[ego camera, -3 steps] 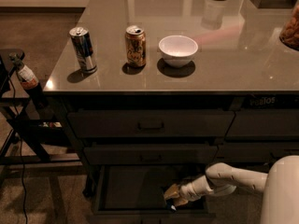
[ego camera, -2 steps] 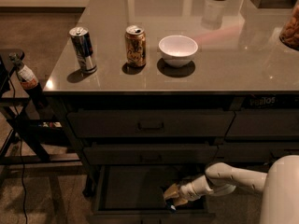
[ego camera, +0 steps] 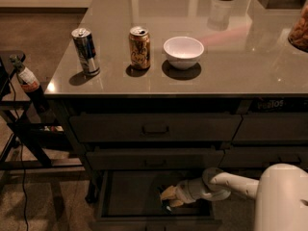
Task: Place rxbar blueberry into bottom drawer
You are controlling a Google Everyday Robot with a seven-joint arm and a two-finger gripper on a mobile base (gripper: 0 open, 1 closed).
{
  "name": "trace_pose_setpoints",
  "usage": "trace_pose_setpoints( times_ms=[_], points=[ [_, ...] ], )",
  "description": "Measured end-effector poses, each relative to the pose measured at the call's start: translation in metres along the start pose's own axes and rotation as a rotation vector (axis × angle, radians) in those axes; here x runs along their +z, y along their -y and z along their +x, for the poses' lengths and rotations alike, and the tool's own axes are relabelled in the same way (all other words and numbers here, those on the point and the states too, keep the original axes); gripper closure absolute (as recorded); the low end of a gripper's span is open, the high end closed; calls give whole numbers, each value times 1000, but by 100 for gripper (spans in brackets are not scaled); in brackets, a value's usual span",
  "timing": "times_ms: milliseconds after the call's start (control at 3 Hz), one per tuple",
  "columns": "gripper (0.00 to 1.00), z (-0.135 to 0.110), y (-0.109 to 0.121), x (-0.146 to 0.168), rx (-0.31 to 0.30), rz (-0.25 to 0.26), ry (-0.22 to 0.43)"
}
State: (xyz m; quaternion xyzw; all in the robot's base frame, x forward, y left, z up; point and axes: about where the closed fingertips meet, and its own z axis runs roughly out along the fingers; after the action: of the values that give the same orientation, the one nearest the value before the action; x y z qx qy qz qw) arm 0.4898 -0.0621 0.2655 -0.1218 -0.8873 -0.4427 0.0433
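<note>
The bottom drawer [ego camera: 130, 196] is pulled open under the two handled drawers and shows a flat dark interior. My gripper [ego camera: 169, 197] reaches in from the right on the white arm [ego camera: 231, 183] and sits low over the drawer's right half, close to its floor. The rxbar blueberry does not show as a distinct thing; it is hidden at the gripper or lost in the dark interior.
On the grey countertop [ego camera: 231, 66] stand a blue-silver can [ego camera: 85, 51], a gold can [ego camera: 139, 47] and a white bowl [ego camera: 183, 51]. The top drawer [ego camera: 154, 127] and middle drawer [ego camera: 154, 159] are shut. A dark stand with a bottle [ego camera: 26, 78] is at the left. My white upper arm is at the lower right.
</note>
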Motion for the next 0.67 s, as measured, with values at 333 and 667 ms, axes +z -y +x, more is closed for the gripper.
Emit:
trace_pose_setpoints(
  times_ms=[333,667],
  points=[
    [100,-36,-6,24,-19,-4,31],
    [100,-37,-6,24,-20,-4,32]
  ],
)
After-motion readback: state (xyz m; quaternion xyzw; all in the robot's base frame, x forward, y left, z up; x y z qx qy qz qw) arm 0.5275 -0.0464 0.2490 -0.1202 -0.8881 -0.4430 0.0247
